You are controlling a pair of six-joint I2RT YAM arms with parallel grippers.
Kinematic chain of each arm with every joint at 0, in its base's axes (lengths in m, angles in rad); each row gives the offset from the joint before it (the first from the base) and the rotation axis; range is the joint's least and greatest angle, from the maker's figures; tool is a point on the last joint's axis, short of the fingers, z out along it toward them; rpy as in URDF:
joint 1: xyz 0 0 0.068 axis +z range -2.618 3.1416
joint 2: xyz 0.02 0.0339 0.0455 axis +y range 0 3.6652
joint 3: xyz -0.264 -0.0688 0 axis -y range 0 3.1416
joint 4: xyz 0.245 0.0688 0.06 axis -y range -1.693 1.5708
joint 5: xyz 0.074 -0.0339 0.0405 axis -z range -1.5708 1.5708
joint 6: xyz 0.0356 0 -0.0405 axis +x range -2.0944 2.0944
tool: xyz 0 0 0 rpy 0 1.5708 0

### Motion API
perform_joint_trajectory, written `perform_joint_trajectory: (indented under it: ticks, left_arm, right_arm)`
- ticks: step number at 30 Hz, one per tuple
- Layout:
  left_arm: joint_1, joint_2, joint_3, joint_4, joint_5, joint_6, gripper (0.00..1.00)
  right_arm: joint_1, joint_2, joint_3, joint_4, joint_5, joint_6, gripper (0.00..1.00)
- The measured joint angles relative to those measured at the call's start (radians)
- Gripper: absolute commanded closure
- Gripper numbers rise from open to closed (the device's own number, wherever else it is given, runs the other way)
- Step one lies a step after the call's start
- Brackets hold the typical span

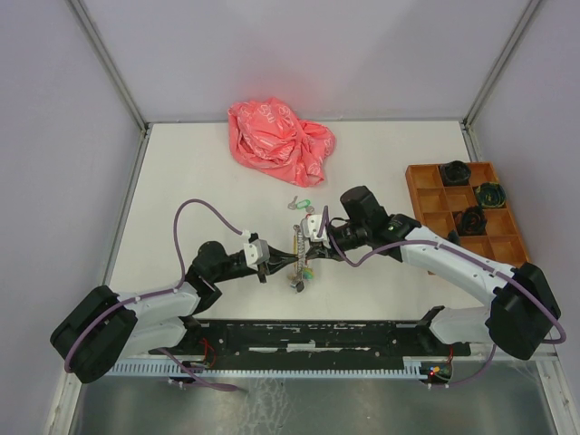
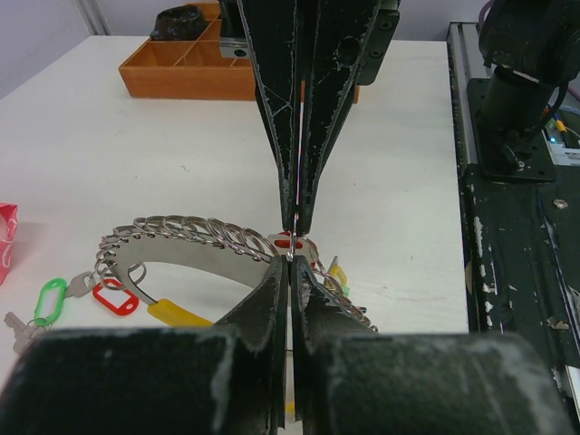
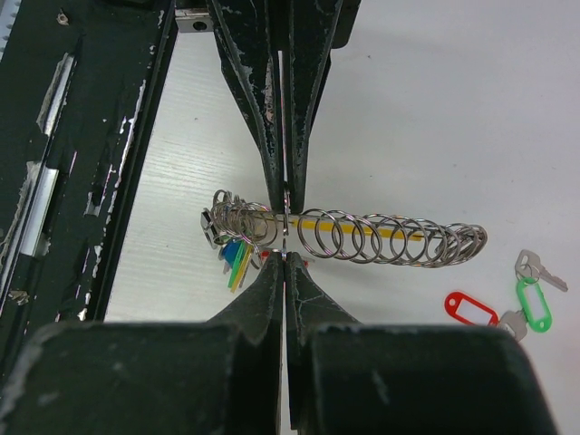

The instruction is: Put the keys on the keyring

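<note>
On the bench (image 3: 435,109) the left claw (image 2: 289,267) and right claw (image 3: 285,258) are both pinched shut, tip to tip, on the keyring (image 3: 362,236) wire. The loose keys (image 3: 533,306) lie just beyond it, far side. The thin wire could slip out of either pinch, and neither claw is free to fetch keys.

White table (image 1: 181,172), pale grey walls (image 1: 299,45), aluminium corner posts (image 1: 108,65), soft even light

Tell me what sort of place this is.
Probably a robotics lab test cell: a white table boxed in by plain pale panels, two robot arms mounted on a black rail, and staged props such as an orange compartment tray and crumpled red plastic bag.
</note>
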Motion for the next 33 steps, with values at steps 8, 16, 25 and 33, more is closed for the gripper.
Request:
perform_joint_trajectory:
  ticks: [8,16,25,33]
  left_arm:
    - [0.000,0.000,0.000,0.000,0.002,0.006,0.97]
    - [0.000,0.000,0.000,0.000,0.017,0.006,0.97]
    - [0.000,-0.003,0.000,-0.001,0.016,0.006,0.97]
    - [0.000,-0.006,0.000,-0.001,0.017,0.006,0.97]
  right_arm:
    - [0.000,0.001,0.006,-0.009,-0.001,-0.010,0.99]
    - [0.000,0.006,0.011,-0.011,-0.005,-0.010,0.99]
    - [0.000,0.013,0.013,-0.027,-0.007,-0.017,0.99]
    - [0.000,0.013,0.013,-0.037,-0.008,-0.018,0.99]
